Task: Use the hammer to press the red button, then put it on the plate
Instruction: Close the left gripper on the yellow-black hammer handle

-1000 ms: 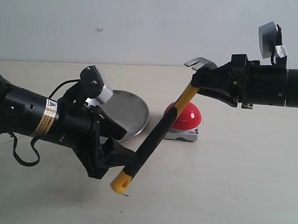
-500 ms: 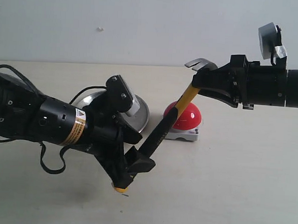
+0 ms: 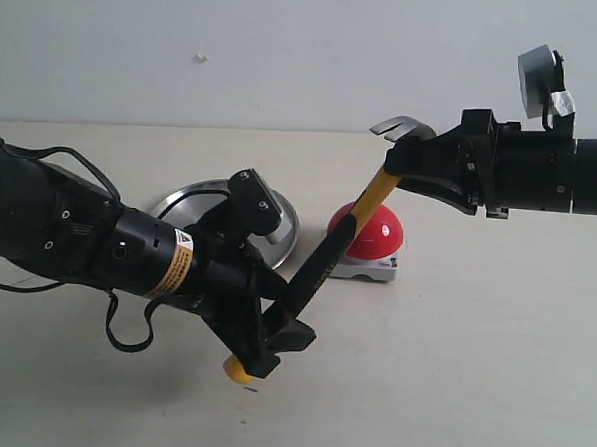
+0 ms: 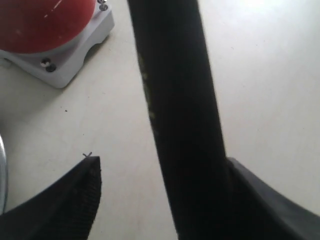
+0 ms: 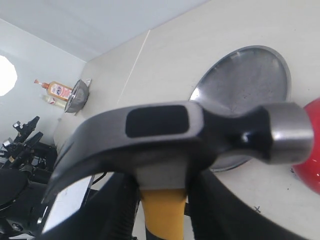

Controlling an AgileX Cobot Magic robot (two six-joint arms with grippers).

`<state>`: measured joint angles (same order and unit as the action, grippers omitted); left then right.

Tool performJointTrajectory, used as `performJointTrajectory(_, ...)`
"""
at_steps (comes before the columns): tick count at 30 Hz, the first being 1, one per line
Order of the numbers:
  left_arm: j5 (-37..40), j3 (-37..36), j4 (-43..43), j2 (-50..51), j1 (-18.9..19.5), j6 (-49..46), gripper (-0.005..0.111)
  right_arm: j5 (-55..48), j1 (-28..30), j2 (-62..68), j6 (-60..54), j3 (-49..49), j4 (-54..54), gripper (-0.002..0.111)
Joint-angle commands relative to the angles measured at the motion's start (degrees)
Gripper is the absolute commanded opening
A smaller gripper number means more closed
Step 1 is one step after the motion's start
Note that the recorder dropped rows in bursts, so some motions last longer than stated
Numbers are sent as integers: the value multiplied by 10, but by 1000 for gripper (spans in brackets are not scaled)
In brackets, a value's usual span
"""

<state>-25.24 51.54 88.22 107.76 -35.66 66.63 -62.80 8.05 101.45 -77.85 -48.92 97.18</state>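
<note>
In the exterior view, the hammer (image 3: 327, 260) is held aslant above the desk (image 3: 470, 383), head high and yellow tip low, just off the surface. The right tool (image 3: 406, 171) is clamped on the yellow neck just under the head. The left tool (image 3: 278, 333) is set around the black grip near the tip. The red button (image 3: 378, 233) stands behind the middle of the handle, and the plate (image 3: 281, 226) lies just beside it, partly hidden by the left arm.

In the left wrist view, the handle (image 4: 180, 125) is seen running between the fingers. One finger (image 4: 265, 200) lies against it, while the other (image 4: 75, 200) stands apart, so this tool is parted and nothing is yet gripped by it. A corner of the button's base (image 4: 75, 47) is seen nearby.

In the right wrist view, the hammer head (image 5: 170, 135) fills the picture, with the plate (image 5: 245, 85) and an edge of the button (image 5: 310, 165) beyond it.

The chief risk is judged to be the handover. Were the neck let go before the lower grip is closed, the hammer could be dropped on the button or the desk. Were the grip closed off-centre, the heavy head could be swung round in it. If both ends are held fast and one arm is moved, the handle could be wrenched.
</note>
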Motion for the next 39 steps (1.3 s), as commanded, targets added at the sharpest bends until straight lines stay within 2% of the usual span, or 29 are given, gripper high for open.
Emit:
performJointTrajectory(1, 7, 12, -11, 0, -4, 0, 65, -31, 0, -7, 0, -7, 28, 0)
performJointTrajectory(11, 13, 14, -13, 0, -4, 18, 62, -31, 0, -7, 0, -7, 28, 0)
performJointTrajectory(16, 3, 14, 1, 0, -4, 33, 38, -30, 0, -7, 0, -7, 28, 0)
performJointTrajectory(22, -21, 14, 7, 0, -4, 33, 24, -30, 0, -7, 0, -7, 28, 0)
performJointTrajectory(24, -19, 14, 10, 0, -4, 34, 29, -30, 0, -7, 0, -7, 28, 0)
performJointTrajectory(27, -19, 14, 10, 0, -4, 41, 50, -30, 0, -7, 0, -7, 28, 0)
performJointTrajectory(32, -12, 14, 10, 0, -4, 57, 46, -31, 0, -7, 0, -7, 28, 0)
performJointTrajectory(39, -3, 14, 10, 0, -4, 72, 46, -31, 0, -7, 0, -7, 28, 0)
